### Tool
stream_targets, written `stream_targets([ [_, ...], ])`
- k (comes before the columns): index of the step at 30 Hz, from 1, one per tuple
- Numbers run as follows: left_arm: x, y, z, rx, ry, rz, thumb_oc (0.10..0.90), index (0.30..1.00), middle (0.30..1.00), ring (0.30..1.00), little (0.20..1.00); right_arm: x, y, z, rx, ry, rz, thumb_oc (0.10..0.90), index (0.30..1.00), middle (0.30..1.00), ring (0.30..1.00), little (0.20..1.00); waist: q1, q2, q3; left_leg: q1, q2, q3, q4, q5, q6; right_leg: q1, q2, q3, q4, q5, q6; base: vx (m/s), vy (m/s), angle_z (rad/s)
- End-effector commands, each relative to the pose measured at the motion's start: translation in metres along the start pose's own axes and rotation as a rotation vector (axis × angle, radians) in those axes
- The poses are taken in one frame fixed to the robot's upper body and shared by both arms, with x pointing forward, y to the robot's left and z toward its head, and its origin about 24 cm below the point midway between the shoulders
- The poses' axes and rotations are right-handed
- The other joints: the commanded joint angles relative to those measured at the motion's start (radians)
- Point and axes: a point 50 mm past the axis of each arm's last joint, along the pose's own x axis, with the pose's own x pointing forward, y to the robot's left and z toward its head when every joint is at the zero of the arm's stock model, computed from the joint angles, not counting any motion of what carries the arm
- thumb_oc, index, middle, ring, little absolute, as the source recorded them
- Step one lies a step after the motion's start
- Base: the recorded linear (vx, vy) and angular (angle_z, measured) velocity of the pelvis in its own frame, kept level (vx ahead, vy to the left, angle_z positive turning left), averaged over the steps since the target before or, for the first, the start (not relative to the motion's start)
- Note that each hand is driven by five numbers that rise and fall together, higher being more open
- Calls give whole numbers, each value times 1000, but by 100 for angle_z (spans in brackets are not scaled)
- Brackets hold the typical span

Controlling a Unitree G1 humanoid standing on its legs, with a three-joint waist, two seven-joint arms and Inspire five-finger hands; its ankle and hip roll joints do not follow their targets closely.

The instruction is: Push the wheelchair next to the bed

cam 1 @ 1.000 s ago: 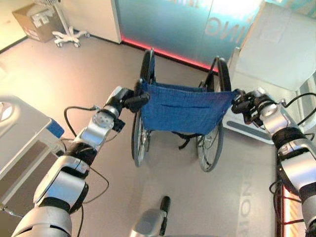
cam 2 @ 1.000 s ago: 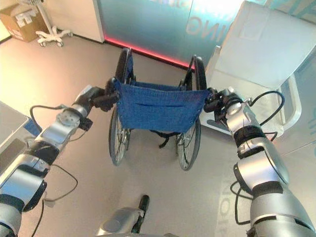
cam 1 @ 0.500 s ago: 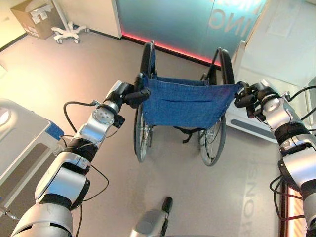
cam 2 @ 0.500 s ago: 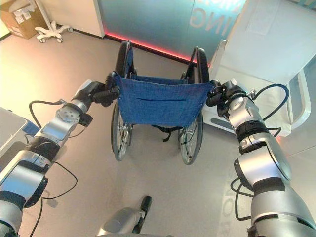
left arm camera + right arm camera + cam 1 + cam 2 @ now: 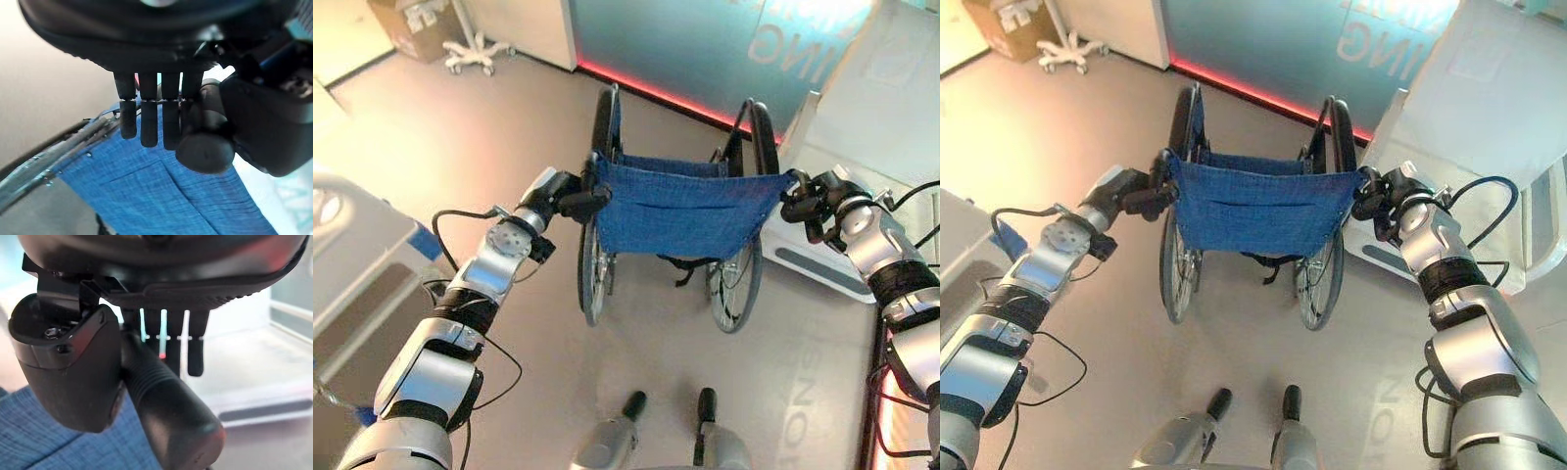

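Hands point(image 5: 570, 199) point(image 5: 808, 204) grip ribbed handles of blue-fabric wheelchair point(image 5: 680, 211)

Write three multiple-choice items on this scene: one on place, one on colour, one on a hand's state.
1. Where does the wheelchair stand?
A. Straight ahead, between both arms
B. Tipped on its side
C. On the bed

2. What colour is its cloth backrest?
A. Red
B. Blue
C. Green

3. What is the right hand doing?
A. Hanging open
B. Pressing flat on the floor
C. Gripping a push handle

Answers: 1 A, it stands upright between the left hand and the right hand. 2 B, the cloth is blue. 3 C, the right wrist view shows fingers curled round the handle.
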Motion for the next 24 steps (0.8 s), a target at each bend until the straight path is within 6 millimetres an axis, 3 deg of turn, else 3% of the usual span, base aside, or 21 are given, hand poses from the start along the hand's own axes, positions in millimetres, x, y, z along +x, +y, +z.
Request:
stream_targets([
  [1, -17, -22, -30, 277, 71, -183, 400, 300, 300, 300, 300, -11, 2, 66, -425, -287, 46, 400, 300, 300, 300, 300, 78, -2, 22, 128, 134, 91, 43, -190, -11, -152, -47, 34, 152, 70, -31, 137, -377, 80],
  [4, -18, -35, -34, 220, 89, -180, 400, 300, 300, 300, 300, -12, -6, 67, -414, -276, 59, 400, 300, 300, 300, 300, 67, -2, 20, 154, 230, 175, 37, -157, -35, -135, -56, -76, 210, 6, -34, 178, -280, 66],
  [5, -16, -42, -29, 218, 75, -211, 400, 300, 300, 300, 300, -13, -8, 58, -402, -246, 58, 400, 300, 300, 300, 300, 49, -2, 29, 125, 269, 261, 57, -120, -41, -120, -63, -130, 233, -17, -50, 88, -253, 70],
  [6, -15, -45, -26, 225, 67, -222, 400, 300, 300, 300, 300, -14, -9, 54, -406, -239, 53, 400, 300, 300, 300, 300, 38, 0, 36, 111, 288, 307, 66, -100, -46, -110, -67, -155, 238, -26, -57, 23, -201, 76],
  [9, 1, -59, 0, 250, -5, -234, 400, 300, 300, 300, 300, -13, -18, 38, -409, -205, 2, 400, 300, 300, 300, 300, -28, 39, 69, 93, 371, 496, 32, -22, -74, -82, -75, -258, 257, -54, -75, -41, -62, 125],
  [13, 13, -62, 17, 225, -25, -212, 400, 300, 300, 300, 300, -9, -13, 40, -424, -222, -21, 400, 300, 300, 300, 300, -56, 70, 75, 132, 347, 471, -69, 18, -96, -69, -60, -254, 228, -50, -63, 1, -1, 103],
  [17, 15, -56, 22, 215, -22, -196, 400, 300, 300, 300, 300, -9, -10, 47, -420, -247, -19, 400, 300, 300, 300, 300, -61, 86, 67, 166, 344, 471, -118, 24, -95, -67, -50, -255, 245, -73, -67, 50, -82, -5],
  [21, 14, -51, 15, 209, 10, -196, 400, 300, 300, 300, 300, -9, -3, 37, -389, -245, 13, 400, 300, 300, 300, 300, -75, 97, 57, 189, 374, 471, -135, 37, -103, -77, -1, -266, 317, -143, -114, 82, -233, 3],
  [24, 11, -54, 9, 208, 28, -220, 400, 300, 300, 300, 300, -9, 0, 29, -374, -222, 33, 400, 300, 300, 300, 300, -82, 92, 57, 185, 382, 502, -128, 56, -112, -54, 24, -286, 294, -142, -132, 63, -234, 5],
])
